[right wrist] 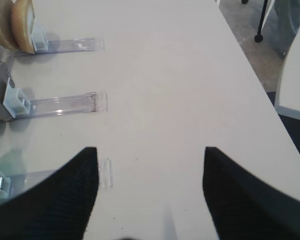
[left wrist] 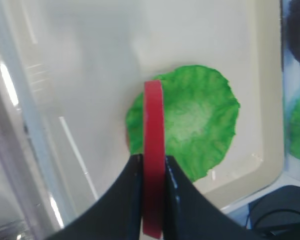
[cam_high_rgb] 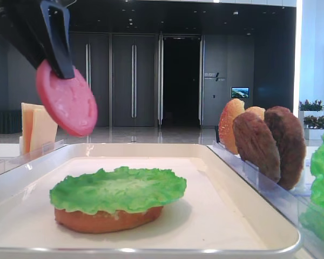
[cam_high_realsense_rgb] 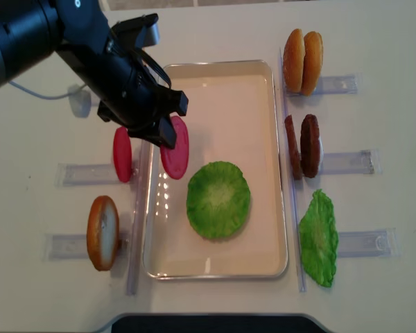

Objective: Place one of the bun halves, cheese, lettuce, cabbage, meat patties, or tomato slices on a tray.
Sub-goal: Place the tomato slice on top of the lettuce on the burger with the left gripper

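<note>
My left gripper (cam_high_realsense_rgb: pixel 165 136) is shut on a red tomato slice (cam_high_realsense_rgb: pixel 174 148), holding it on edge above the left part of the cream tray (cam_high_realsense_rgb: pixel 215 64). In the left wrist view the tomato slice (left wrist: pixel 153 125) stands pinched between the black fingers (left wrist: pixel 132 190), over the tray (left wrist: pixel 140 45). A green lettuce (cam_high_realsense_rgb: pixel 218 200) lies in the tray on a flat bun half (cam_high_rgb: pixel 105 220), just right of the slice and below it. My right gripper (right wrist: pixel 149 150) is open over bare table, with nothing between its fingers.
Left of the tray, clear racks hold a second tomato slice (cam_high_realsense_rgb: pixel 123 154) and a bun half (cam_high_realsense_rgb: pixel 102 232); cheese slices (cam_high_rgb: pixel 38 127) stand there too. On the right are two bun halves (cam_high_realsense_rgb: pixel 303 52), two meat patties (cam_high_realsense_rgb: pixel 301 146) and a lettuce leaf (cam_high_realsense_rgb: pixel 318 237).
</note>
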Action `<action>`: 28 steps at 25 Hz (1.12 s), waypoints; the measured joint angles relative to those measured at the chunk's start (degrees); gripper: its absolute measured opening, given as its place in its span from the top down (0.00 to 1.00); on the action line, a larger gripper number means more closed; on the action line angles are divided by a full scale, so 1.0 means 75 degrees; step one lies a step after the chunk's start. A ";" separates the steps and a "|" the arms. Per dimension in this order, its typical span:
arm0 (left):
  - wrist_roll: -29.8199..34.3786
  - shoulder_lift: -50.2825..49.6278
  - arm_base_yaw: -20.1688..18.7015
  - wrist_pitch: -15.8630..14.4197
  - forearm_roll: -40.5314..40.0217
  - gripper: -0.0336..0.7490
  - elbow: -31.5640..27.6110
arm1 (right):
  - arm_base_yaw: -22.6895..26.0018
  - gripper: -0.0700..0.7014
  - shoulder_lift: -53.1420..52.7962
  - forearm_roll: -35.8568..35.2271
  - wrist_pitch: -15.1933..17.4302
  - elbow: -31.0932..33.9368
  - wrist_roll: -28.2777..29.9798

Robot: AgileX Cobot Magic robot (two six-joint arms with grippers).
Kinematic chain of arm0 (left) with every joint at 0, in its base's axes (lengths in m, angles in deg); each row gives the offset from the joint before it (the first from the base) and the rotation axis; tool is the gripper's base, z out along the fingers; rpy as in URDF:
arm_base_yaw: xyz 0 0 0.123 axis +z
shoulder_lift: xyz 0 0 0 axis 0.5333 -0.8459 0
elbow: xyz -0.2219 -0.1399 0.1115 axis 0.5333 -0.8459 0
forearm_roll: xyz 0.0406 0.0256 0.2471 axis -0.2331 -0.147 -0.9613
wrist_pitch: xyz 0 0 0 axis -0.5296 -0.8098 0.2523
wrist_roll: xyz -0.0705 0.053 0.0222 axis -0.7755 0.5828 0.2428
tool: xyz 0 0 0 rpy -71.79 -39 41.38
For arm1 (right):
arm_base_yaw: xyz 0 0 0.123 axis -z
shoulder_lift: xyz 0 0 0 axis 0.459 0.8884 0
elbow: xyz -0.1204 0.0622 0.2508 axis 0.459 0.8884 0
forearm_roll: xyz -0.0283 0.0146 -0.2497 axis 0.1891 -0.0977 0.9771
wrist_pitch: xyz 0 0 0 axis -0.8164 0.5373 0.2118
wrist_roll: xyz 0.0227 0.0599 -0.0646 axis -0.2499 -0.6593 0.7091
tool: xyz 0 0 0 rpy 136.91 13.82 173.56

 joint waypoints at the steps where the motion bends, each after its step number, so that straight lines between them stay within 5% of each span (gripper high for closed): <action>1: 0.0395 0.0046 0.0000 0.0143 0.0364 0.88 -0.0198 | 0.0000 0.31 0.0000 0.0000 0.0000 0.0000 0.0000; 11: 0.5396 0.0167 0.0000 0.1396 0.5044 0.88 -0.2317 | 0.0000 0.31 0.0000 0.0000 0.0000 0.0000 0.0000; 15: 0.7044 0.0045 0.0000 0.1560 0.6308 0.88 -0.2659 | 0.0000 0.31 0.0000 0.0000 0.0000 0.0000 0.0000; 28: 0.7614 -0.0650 0.0000 0.1435 0.6997 0.88 -0.2693 | 0.0000 0.31 0.0000 0.0000 0.0000 0.0000 0.0000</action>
